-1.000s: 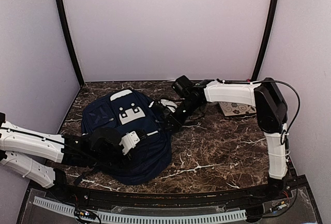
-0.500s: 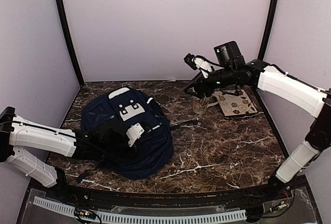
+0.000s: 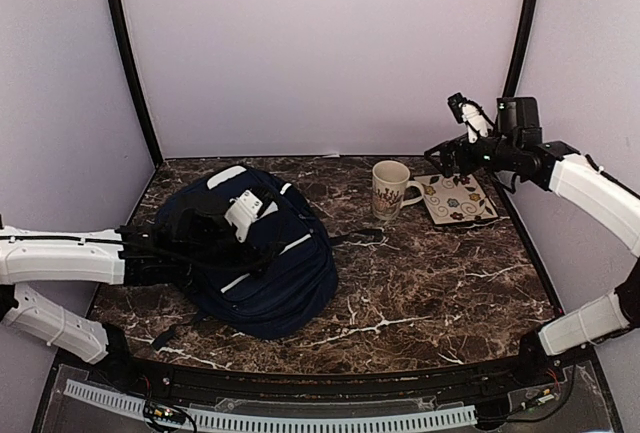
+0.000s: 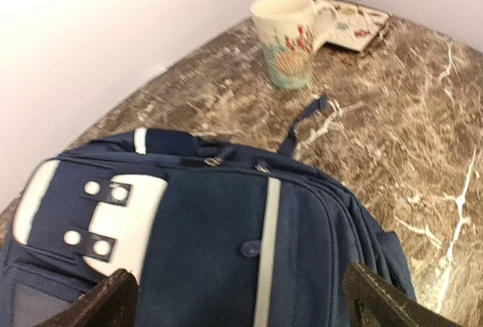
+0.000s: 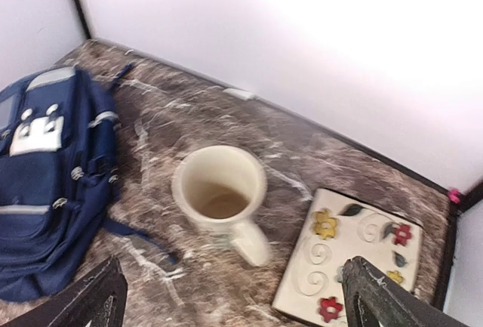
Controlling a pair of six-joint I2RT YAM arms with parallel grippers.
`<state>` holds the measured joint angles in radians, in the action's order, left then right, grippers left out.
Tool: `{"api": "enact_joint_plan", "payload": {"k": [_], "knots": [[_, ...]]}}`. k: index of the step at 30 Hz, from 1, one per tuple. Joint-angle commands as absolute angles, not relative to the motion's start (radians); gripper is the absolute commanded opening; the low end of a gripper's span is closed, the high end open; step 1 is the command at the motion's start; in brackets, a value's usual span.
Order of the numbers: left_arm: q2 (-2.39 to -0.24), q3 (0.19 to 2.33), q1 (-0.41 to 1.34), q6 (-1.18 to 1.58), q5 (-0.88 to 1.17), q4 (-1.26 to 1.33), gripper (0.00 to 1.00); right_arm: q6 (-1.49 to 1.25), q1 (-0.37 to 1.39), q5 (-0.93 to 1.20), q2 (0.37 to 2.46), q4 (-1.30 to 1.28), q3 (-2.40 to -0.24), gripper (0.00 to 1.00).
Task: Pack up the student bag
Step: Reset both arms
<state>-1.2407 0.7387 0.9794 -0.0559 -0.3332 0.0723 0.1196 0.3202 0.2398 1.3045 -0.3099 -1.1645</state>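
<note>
Fingers [image 4: 106,304] of left gripper [image 4: 241,300] and right gripper [image 5: 238,297] spread wide, nothing held; student bag [image 3: 255,263] lying flat at left of table [image 3: 430,293], under left gripper; likely soft, slumping, best pinched at strap or zipper seam.

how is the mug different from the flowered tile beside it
The mug stands upright; the tile lies flat. The mug is round with a handle; the tile is square. The mug sits nearer the student bag; the tile lies farther from it. Both are cream with patterns and rest on the marble table.
</note>
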Motion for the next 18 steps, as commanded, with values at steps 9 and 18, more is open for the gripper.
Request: {"api": "enact_joint_plan", "payload": {"k": [9, 18], "knots": [[-0.954, 0.746, 0.783, -0.062, -0.706, 0.124, 0.99, -0.092, 0.124, 0.045, 1.166, -0.022, -0.989, 1.00], [-0.831, 0.617, 0.720, -0.084, -0.691, 0.200, 0.99, -0.102, 0.038, 0.099, 1.180, -0.017, -0.984, 1.00]]}}
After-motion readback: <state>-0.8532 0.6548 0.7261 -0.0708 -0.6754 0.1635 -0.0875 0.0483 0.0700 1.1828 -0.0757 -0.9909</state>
